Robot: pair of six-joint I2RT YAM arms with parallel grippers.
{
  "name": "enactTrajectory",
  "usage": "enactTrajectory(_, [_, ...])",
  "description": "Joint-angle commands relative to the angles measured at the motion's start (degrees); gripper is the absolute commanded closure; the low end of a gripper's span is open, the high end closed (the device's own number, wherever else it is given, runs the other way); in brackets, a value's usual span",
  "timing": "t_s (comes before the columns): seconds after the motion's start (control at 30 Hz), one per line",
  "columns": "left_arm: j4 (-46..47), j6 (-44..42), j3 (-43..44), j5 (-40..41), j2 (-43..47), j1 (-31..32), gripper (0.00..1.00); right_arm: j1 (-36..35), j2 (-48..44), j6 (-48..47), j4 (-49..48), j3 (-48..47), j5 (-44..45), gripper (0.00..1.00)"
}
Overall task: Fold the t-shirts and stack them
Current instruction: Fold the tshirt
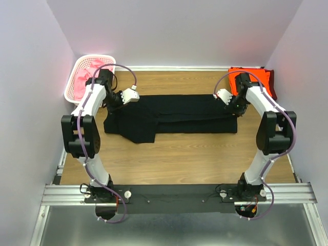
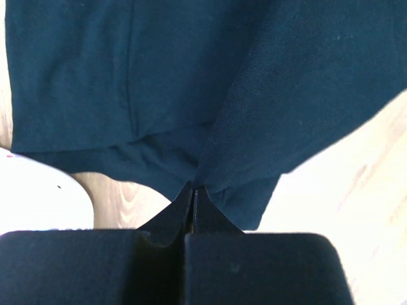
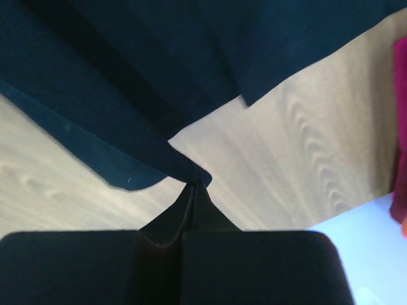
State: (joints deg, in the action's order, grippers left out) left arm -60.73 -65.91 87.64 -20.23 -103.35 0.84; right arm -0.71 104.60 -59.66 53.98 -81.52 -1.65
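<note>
A black t-shirt (image 1: 171, 117) lies spread across the far middle of the wooden table, folded lengthways. My left gripper (image 1: 114, 102) is shut on its left end; in the left wrist view the jaws (image 2: 193, 188) pinch a fold of the black cloth (image 2: 191, 82). My right gripper (image 1: 234, 108) is shut on its right end; in the right wrist view the jaws (image 3: 196, 185) pinch a corner of the black cloth (image 3: 127, 82), lifted a little off the wood. A folded bright orange shirt (image 1: 252, 79) lies on a dark maroon one (image 1: 271, 82) at the far right. Pink shirts (image 1: 87, 74) fill the basket.
A white plastic lattice basket (image 1: 74, 72) stands at the far left corner by the wall. White walls close in the table on the left, back and right. Bare wood (image 1: 174, 159) stretches between the black shirt and the arm bases.
</note>
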Motion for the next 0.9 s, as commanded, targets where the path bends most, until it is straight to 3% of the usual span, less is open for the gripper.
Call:
enactTrajectory(0.0, [0.87,1.92,3.68,-1.83,-3.25,-0.40,1.00,0.45,4.81,-0.81,-0.10,-4.61,-0.20,0.99])
enactTrajectory(0.87, [3.86,4.47,13.35,-0.78,-13.63,-1.90,1.00,0.45,16.86,-1.95,-0.10,-16.22,1.30,1.00])
